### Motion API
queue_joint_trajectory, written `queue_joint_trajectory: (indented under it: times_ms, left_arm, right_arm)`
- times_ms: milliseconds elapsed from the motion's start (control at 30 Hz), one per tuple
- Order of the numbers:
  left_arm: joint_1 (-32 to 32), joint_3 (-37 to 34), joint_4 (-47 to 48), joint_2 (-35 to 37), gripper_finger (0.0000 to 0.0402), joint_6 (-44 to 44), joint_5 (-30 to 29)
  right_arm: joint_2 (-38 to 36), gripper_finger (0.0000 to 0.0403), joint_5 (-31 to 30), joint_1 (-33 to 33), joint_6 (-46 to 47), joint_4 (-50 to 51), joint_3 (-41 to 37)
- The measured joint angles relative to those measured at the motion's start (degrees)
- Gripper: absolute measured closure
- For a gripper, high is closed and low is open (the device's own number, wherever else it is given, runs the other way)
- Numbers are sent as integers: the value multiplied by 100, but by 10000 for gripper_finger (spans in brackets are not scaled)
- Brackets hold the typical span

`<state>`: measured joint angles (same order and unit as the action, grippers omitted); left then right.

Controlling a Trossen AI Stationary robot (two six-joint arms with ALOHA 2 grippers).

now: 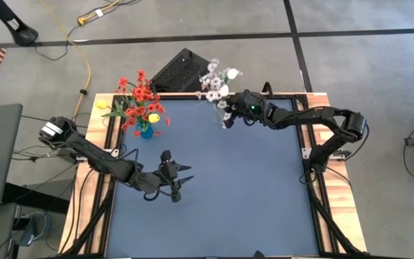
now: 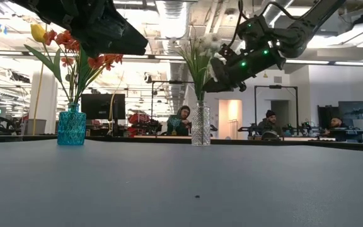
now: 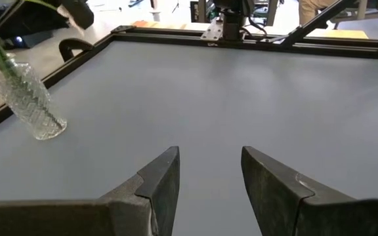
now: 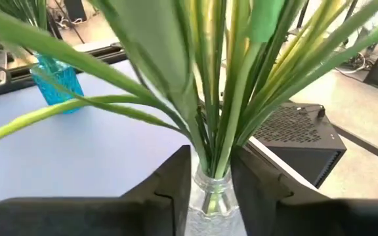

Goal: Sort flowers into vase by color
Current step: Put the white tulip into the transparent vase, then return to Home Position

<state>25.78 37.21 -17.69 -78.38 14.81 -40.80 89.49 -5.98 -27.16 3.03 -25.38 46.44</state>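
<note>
- Two vases stood at the tabletop's [image 1: 228,187] far edge.
- Left tool [image 1: 180,177] hung spread, empty.
- Blue vase [image 1: 146,132] held red and yellow flowers [image 1: 141,97].
- Clear vase [image 2: 200,125], tippy, held white flowers [image 1: 215,80]; light, bendy, best gripped mid-stem.
- Right tool [image 4: 210,174] straddled those stems, parted.

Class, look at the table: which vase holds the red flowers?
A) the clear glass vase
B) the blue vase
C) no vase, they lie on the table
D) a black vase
B: the red flowers stand in the blue vase, while the clear glass vase holds white ones.
</note>
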Motion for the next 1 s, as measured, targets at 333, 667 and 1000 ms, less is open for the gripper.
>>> queue_joint_trajectory:
  times_ms: [333,667,1000]
  left_arm:
    - [4,1,52,-1,248,71,50]
    - [116,2,273,3,248,-31,-2]
    - [295,-2,704,746,248,-308,-50]
  right_arm:
    - [-33,207,0,0,-47,72,7]
    - [-974,205,-140,-125,-4,1320,9]
    - [-2355,215,-111,-171,201,3412,11]
